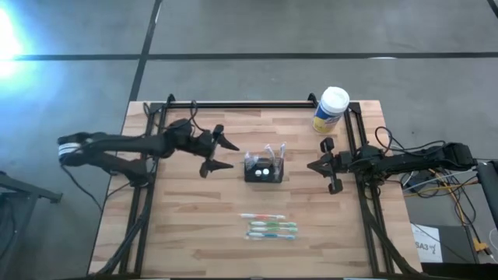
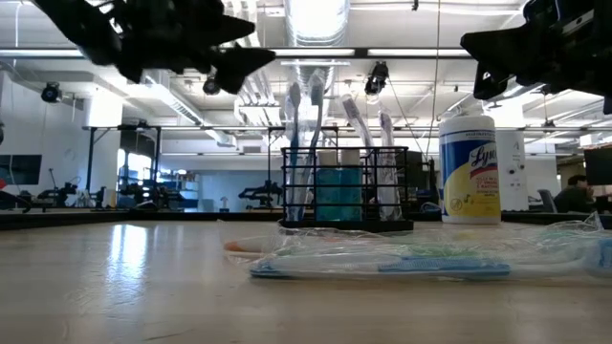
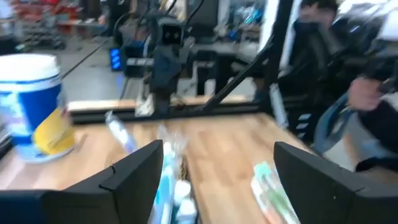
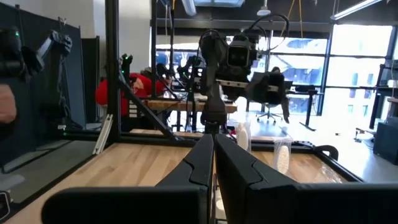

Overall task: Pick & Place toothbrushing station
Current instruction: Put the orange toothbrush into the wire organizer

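The toothbrushing station (image 1: 263,168) is a small black mesh caddy that stands with its base on the wooden table, near the middle. Toothbrushes stand upright in it, as the low view (image 2: 344,191) shows. My left gripper (image 1: 233,155) is open and hangs above the table just left of the caddy, pointing at it. In the left wrist view the caddy's brushes (image 3: 171,180) lie ahead between the fingers, and nothing is touched. My right gripper (image 1: 311,165) is shut and empty, to the right of the caddy and pointing at it; its shut fingers show in the right wrist view (image 4: 211,158).
A yellow canister with a white lid (image 1: 331,109) stands at the far right of the table. Several wrapped toothbrushes (image 1: 269,225) lie flat near the front edge, below the caddy. Black frame rails (image 1: 233,104) run along the table's far, left and right sides.
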`<state>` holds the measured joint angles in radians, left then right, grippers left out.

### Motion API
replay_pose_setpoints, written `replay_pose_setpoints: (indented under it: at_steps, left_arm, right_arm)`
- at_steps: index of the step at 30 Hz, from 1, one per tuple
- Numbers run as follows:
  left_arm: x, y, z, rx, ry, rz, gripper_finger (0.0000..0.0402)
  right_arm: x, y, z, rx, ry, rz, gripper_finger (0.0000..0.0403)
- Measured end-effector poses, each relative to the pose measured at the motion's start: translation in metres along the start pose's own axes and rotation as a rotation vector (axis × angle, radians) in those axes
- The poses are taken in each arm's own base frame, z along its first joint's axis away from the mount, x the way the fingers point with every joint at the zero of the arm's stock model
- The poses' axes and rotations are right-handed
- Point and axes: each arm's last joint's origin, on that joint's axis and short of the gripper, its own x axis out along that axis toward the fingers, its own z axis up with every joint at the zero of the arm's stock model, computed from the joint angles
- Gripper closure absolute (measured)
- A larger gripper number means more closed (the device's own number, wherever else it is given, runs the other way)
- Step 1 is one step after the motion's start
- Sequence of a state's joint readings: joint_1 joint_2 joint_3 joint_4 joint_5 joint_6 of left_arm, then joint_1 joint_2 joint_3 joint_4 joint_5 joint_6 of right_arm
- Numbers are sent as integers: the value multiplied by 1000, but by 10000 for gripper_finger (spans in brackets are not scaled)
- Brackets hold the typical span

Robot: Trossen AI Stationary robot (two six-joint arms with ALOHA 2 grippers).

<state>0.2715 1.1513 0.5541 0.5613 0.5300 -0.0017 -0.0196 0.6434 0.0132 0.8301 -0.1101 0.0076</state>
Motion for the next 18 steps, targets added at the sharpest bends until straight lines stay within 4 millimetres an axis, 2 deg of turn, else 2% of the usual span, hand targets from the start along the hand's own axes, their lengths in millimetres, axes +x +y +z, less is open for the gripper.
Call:
replay_pose_setpoints:
  at_steps: [4,7,12,18]
  left_arm:
    - [-12,-18,5,24,83,84,125]
    - [-15,-32,4,24,141,113,166]
    - [-11,-52,-4,2,229,95,262]
    - [-1,-71,-8,17,245,43,382]
  right_arm:
    - [0,0,0,1,4,0,390]
    - [0,0,0,0,4,0,390]
    - [0,0,0,0,4,0,390]
    - [0,0,0,0,2,-4,390]
